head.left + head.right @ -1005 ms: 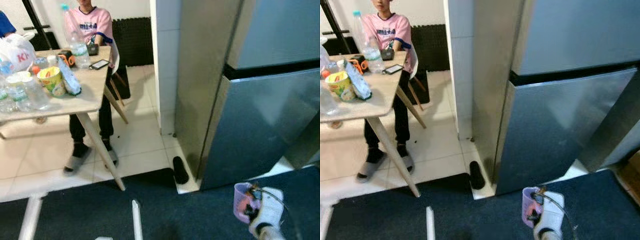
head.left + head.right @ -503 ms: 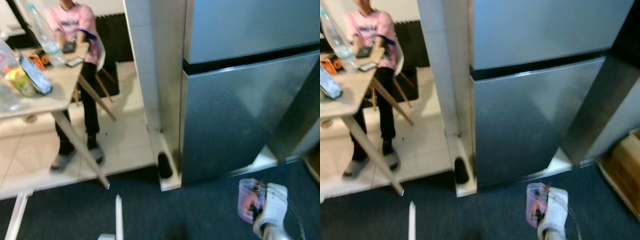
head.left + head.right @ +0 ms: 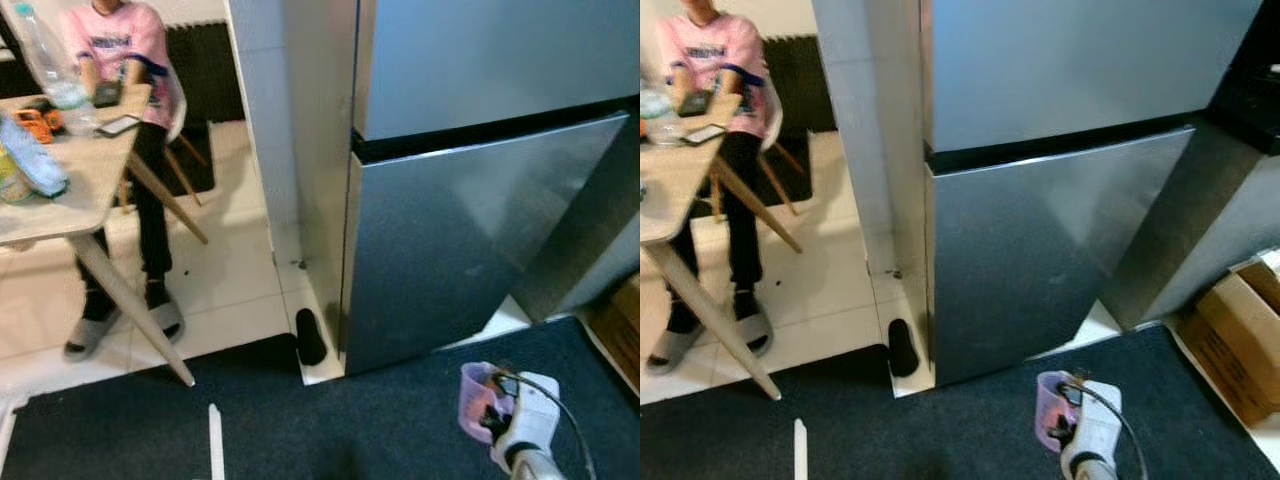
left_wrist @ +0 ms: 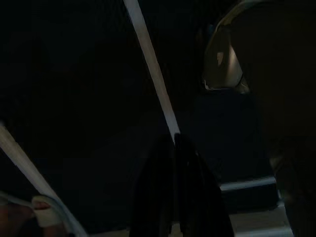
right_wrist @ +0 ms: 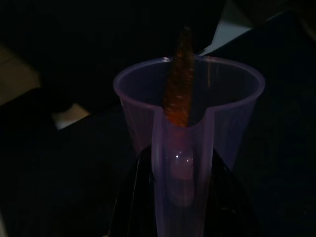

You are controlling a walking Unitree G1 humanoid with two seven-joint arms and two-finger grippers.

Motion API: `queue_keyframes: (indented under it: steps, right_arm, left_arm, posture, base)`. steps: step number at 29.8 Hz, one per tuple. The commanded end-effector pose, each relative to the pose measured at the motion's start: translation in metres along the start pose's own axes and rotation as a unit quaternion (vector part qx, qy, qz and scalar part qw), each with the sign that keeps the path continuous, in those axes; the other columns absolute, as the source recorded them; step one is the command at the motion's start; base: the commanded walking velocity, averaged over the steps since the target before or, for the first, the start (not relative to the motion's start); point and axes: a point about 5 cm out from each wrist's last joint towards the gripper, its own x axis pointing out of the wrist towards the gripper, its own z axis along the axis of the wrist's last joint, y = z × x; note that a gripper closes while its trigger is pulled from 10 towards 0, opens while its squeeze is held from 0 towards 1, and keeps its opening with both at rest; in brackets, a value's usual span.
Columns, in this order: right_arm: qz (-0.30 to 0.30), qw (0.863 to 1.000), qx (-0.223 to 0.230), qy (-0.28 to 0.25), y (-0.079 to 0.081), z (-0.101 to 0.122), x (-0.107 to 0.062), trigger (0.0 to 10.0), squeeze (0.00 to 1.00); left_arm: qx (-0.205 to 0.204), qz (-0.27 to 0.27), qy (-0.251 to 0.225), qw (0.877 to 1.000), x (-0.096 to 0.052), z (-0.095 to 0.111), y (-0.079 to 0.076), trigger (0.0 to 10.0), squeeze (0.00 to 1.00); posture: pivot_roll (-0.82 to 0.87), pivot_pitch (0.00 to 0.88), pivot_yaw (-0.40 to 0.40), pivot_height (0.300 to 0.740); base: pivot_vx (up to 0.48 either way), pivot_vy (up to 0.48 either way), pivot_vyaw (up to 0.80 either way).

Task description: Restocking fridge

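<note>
1. A translucent purple cup (image 5: 187,148) holding an orange carrot (image 5: 178,79) was gripped between the right gripper (image 3: 1072,428) fingers, low over dark carpet (image 3: 300,430).
2. The left gripper (image 4: 175,197) fingers were seen pressed together, empty.
3. Beyond, the fridge (image 3: 1040,200) was found closed; approach judged underway, door-opening needed next.

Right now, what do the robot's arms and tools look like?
Right arm: white housing at the wrist with a thin dark cable looping over it. The right tool has two long black fingers. The left tool shows as two dark fingers close together; that view is too dark for more.
</note>
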Motion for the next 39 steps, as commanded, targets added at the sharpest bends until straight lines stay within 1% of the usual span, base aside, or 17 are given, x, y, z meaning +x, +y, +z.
queue_keyframes:
  steps: [1,5,8,12,14,25,27,30,34,36,39]
  right_arm:
    - [0.002,1.0,0.0,-0.012,0.0024,0.0049,0.0014,10.0,0.0]
    - [0.002,1.0,0.001,-0.012,0.0029,0.005,0.0014,10.0,0.0]
    - [0.003,1.0,0.001,-0.013,0.0035,0.0054,0.0016,10.0,0.0]
    - [0.003,1.0,0.002,-0.014,0.0039,0.0057,0.0017,10.0,0.0]
    - [0.003,1.0,0.002,-0.014,0.0039,0.0058,0.0017,10.0,0.0]
    - [0.004,1.0,0.003,-0.017,0.0053,0.0068,0.0021,10.0,0.0]
    - [0.004,1.0,0.003,-0.018,0.0054,0.007,0.0022,10.0,0.0]
    - [0.004,1.0,0.003,-0.018,0.0055,0.0071,0.0022,10.0,0.0]
    - [0.005,1.0,0.003,-0.018,0.0059,0.0072,0.0023,10.0,0.0]
    - [0.006,1.0,0.003,-0.018,0.0063,0.0073,0.0023,10.0,0.0]
    - [0.006,1.0,0.003,-0.018,0.0066,0.0073,0.0024,10.0,0.0]
  left_arm:
    - [0.0,-0.007,-0.056,0.998,0.0007,0.0285,-0.0038,10.0,0.0]
    - [-0.012,-0.003,-0.063,0.998,0.0006,0.029,-0.0035,10.0,0.0]
    - [0.019,-0.011,-0.054,0.998,0.0006,0.0294,-0.0038,10.0,0.0]
    - [0.005,-0.009,-0.059,0.998,0.0005,0.0295,-0.0036,10.0,0.0]
    - [-0.006,-0.009,-0.062,0.998,0.0005,0.0294,-0.0038,10.0,0.0]
    - [-0.002,-0.014,-0.064,0.998,0.0004,0.0299,-0.0036,10.0,0.0]
    - [0.008,-0.026,-0.063,0.998,0.0003,0.0303,-0.0049,10.0,0.0]
    - [0.01,-0.027,-0.063,0.998,0.0003,0.0304,-0.005,10.0,0.0]
    - [0.003,-0.018,-0.066,0.998,0.0003,0.0305,-0.0041,10.0,0.0]
    - [-0.012,-0.009,-0.072,0.997,0.0002,0.0307,-0.0032,10.0,0.0]
    - [-0.014,-0.002,-0.074,0.997,0.0001,0.0309,-0.0023,10.0,0.0]
  posture:
    - [-0.06,0.0,0.004,0.74]
    - [-0.06,0.0,0.004,0.74]
    - [-0.06,0.0,0.003,0.74]
    - [-0.06,0.0,0.003,0.74]
    - [-0.06,0.0,0.003,0.74]
    - [-0.06,0.0,0.005,0.74]
    - [-0.06,0.0,0.005,0.74]
    - [-0.06,0.0,0.005,0.74]
    - [-0.06,0.0,0.005,0.74]
    - [-0.05,0.0,0.007,0.74]
    - [-0.05,0.0,0.007,0.74]
  base:
    - [0.33,0.0,0.0]
    - [0.139,0.0,0.0]
    - [0.0,-0.25,0.0]
    - [0.0,-0.476,0.0]
    - [0.0,0.0,0.0]
    - [0.0,0.0,0.0]
    - [0.0,-0.461,0.0]
    - [0.0,-0.461,0.0]
    - [0.0,-0.459,0.0]
    - [0.0,0.0,0.0]
    - [0.0,0.0,0.0]
